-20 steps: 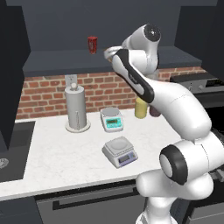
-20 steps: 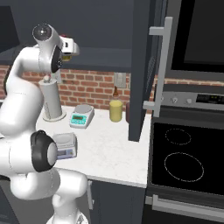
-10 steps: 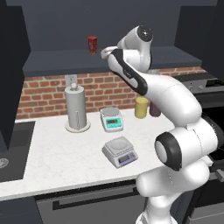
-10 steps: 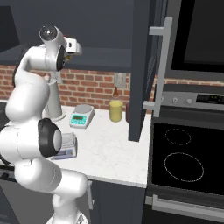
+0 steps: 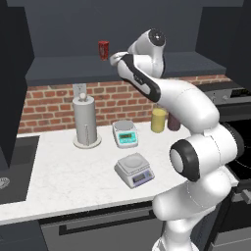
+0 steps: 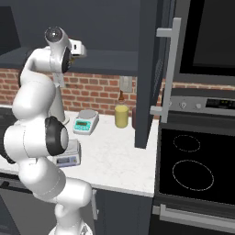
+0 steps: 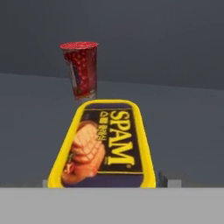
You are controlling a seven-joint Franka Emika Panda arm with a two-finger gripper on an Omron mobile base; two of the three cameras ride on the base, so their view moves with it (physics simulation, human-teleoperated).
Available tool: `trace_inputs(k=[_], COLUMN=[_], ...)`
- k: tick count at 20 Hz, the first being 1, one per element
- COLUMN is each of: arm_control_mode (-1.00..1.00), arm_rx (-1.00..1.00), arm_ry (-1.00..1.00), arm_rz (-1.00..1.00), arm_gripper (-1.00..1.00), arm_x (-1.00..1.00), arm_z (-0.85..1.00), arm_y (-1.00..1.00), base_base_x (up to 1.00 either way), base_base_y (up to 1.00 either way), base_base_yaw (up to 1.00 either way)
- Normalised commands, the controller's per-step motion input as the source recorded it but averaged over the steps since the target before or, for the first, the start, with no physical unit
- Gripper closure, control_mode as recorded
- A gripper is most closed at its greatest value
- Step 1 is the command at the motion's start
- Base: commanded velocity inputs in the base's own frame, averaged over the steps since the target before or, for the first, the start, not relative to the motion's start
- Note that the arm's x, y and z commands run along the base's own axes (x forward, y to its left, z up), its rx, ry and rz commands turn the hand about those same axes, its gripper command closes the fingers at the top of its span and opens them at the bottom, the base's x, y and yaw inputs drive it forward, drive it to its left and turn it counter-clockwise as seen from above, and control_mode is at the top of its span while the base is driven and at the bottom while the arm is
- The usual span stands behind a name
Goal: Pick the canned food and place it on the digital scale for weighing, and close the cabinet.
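Note:
The canned food [image 7: 105,144], a low yellow tin with a dark label, lies on the shelf of the cabinet [image 5: 73,73] right in front of the hand. My gripper [image 7: 105,181] straddles its near end, one fingertip against each long side, shut on it. The tin still rests on the shelf. From the base my gripper [image 5: 114,57] is up inside the open cabinet, just right of the red can [image 5: 103,49]. The digital scale [image 5: 135,169], grey with a purple display, stands on the counter below and peeks out behind my arm [image 6: 69,156].
The red can [image 7: 81,70] stands upright just behind the tin. The cabinet door [image 6: 149,69] hangs open at the right, beside the stove [image 6: 193,170]. On the counter are a white scale with teal front [image 5: 125,133], a paper towel holder [image 5: 84,120] and a yellow jar [image 5: 158,120].
My arm has swung its hand a little left, deeper into the cabinet toward the red can. The objects on the counter have not moved.

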Motion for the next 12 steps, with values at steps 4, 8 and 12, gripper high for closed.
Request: trace_inputs(k=[4,8,12], arm_control_mode=[-1.0,-1.0,-1.0], arm_rx=[0.0,0.0,0.0], arm_ry=[-0.01,-0.12,-0.2], arm_rz=[0.02,0.02,0.01], arm_gripper=[1.0,1.0,1.0], arm_x=[0.0,-0.07,-0.65], arm_z=[-0.26,-0.14,-0.01], arm_y=[0.14,0.05,-0.02], base_base_x=[0.0,0.0,0.0], base_base_y=[0.0,0.0,0.0], base_base_yaw=[0.0,0.0,0.0])
